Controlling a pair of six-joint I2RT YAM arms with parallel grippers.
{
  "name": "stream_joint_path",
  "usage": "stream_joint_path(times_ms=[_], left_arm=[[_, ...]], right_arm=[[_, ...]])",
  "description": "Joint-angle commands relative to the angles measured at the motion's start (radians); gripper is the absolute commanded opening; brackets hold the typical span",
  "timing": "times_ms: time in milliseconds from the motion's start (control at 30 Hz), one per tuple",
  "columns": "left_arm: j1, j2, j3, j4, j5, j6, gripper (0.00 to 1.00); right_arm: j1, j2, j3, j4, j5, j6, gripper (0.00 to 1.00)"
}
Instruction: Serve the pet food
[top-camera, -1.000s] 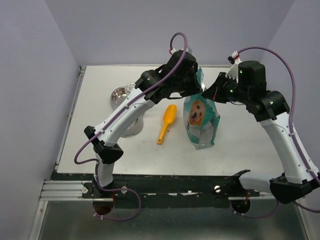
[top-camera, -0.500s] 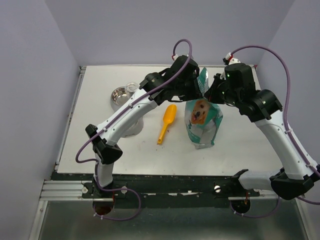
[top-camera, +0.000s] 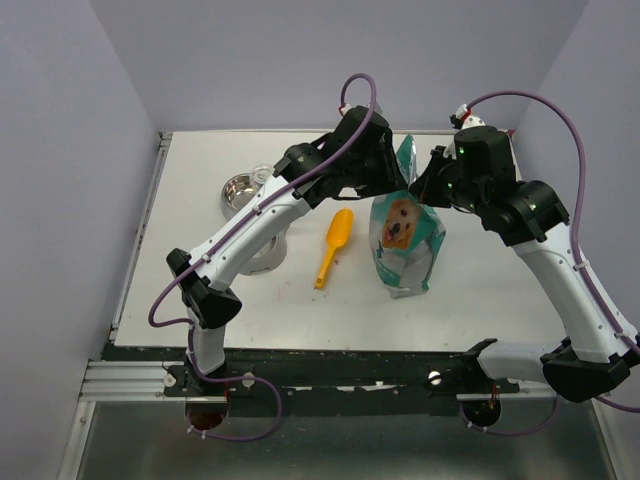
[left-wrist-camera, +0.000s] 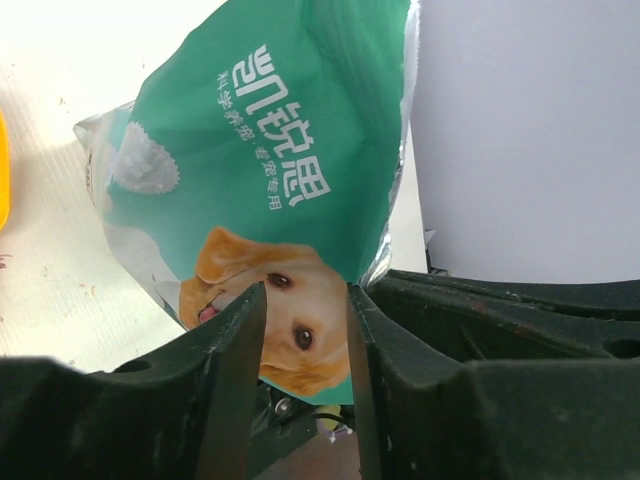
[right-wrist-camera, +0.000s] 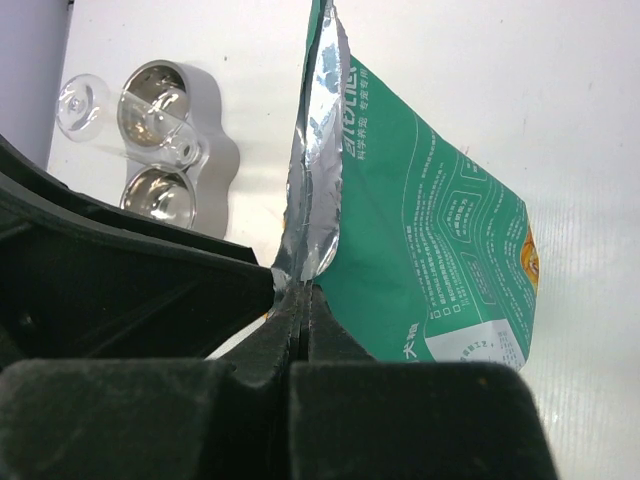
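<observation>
The teal-and-white bag with the dog picture stands upright right of the table's middle. It also shows in the left wrist view and the right wrist view. My right gripper is shut on the silver edge of the bag's top, seen from above. My left gripper is open at the bag's upper left, and the dog's face shows in the gap between its fingers. The orange scoop lies left of the bag. The pet food is hidden.
A steel bowl sits at the back left, and a second one lies partly under my left arm. A clear plastic piece rests by the bowls. Purple walls close in the back and sides.
My right gripper stays on the bag's top edge. The bag's top has shifted a little. My left gripper stays by the bag's upper left.
</observation>
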Motion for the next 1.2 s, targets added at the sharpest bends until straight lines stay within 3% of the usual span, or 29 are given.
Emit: stream_joint_path(times_ms=[0, 100, 233, 433, 633, 867, 1067, 1167], left_arm=[[0.014, -0.029, 0.032, 0.071, -0.005, -0.014, 0.50], [0.014, -0.038, 0.028, 0.084, 0.000, -0.006, 0.59], [0.012, -0.045, 0.000, 0.097, 0.012, -0.011, 0.59], [0.012, -0.045, -0.029, 0.092, 0.014, -0.017, 0.39], [0.012, -0.036, -0.039, 0.058, 0.010, -0.012, 0.29], [0.012, -0.001, 0.027, -0.015, -0.009, 0.017, 0.00], [-0.011, 0.030, 0.115, -0.141, -0.150, 0.020, 0.00], [-0.014, 0.057, 0.146, -0.163, -0.152, 0.043, 0.00]], right_arm=[[0.001, -0.006, -0.012, -0.021, -0.034, 0.010, 0.00], [0.001, -0.006, -0.014, -0.015, -0.046, 0.011, 0.00], [-0.001, -0.006, -0.012, -0.010, -0.057, 0.013, 0.00], [0.001, -0.003, -0.012, -0.009, -0.059, 0.014, 0.00], [0.001, -0.006, -0.008, -0.007, -0.060, 0.014, 0.00], [0.001, 0.006, 0.006, -0.025, -0.027, -0.002, 0.00], [0.004, 0.056, 0.069, -0.111, 0.124, -0.045, 0.00], [0.015, 0.063, 0.083, -0.134, 0.180, -0.052, 0.00]])
